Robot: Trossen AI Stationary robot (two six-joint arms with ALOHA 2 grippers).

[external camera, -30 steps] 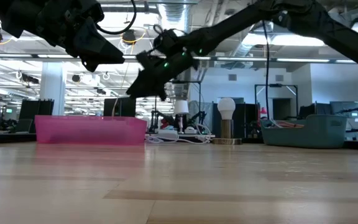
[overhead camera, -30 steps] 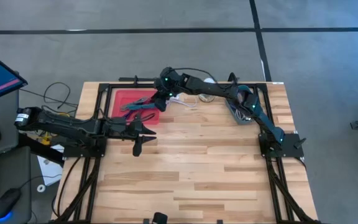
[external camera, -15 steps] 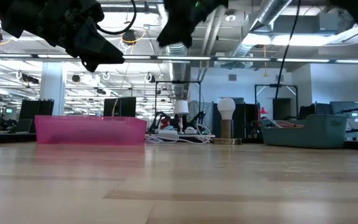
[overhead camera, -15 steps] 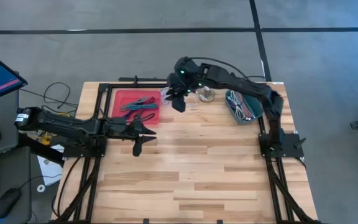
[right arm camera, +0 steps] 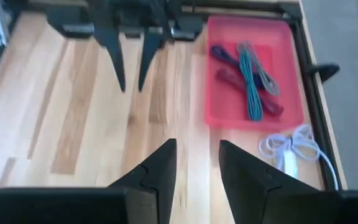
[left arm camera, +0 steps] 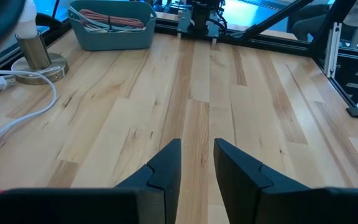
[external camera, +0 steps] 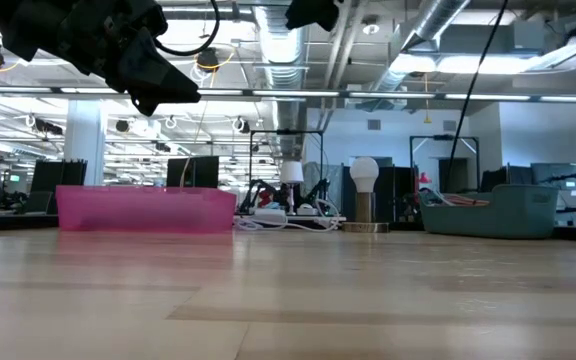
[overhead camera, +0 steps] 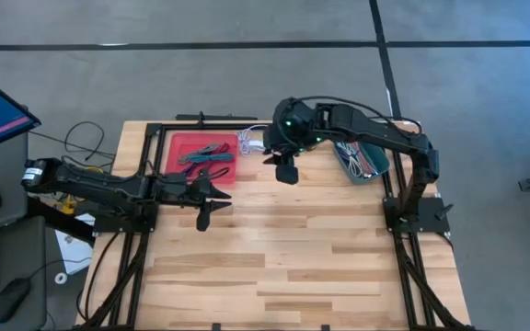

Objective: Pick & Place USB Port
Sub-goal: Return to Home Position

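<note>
Step in hand: judged to be the return to rest, as no loose cable but a white cord is seen on the counter (overhead camera: 293, 248).
Right tool: the right tool (right arm camera: 197, 144) is held above the counter, between the two bins; its fingers are spread and nothing is pinched between them.
Left tool: the left tool (left arm camera: 196, 144) is parked at the left, just near of the pink bin's near right corner – fingers a little parted, nothing held.
Pink bin: the pink bin (right arm camera: 286, 62) is set far left on the counter; the teal and dark cables (right arm camera: 250, 81) are laid inside it, their long axes running roughly left to right in the high view.
Blue bin: the blue bin (left arm camera: 114, 37) is set far right, with the bundled cables (left arm camera: 110, 15) inside.
Deciding relation: both bins are flanked by the right tool – pink bin to its left, blue bin to its right, close to that arm's base. A retreat to the right is therefore judged to carry the arm past the blue bin.
Nearer arm: the pink bin is nearer the left tool, the blue bin nearer the right arm.
Risk: a white cord (right arm camera: 291, 146) is coiled beside the pink bin, on its right side, and could be snagged if the tool were lowered.
</note>
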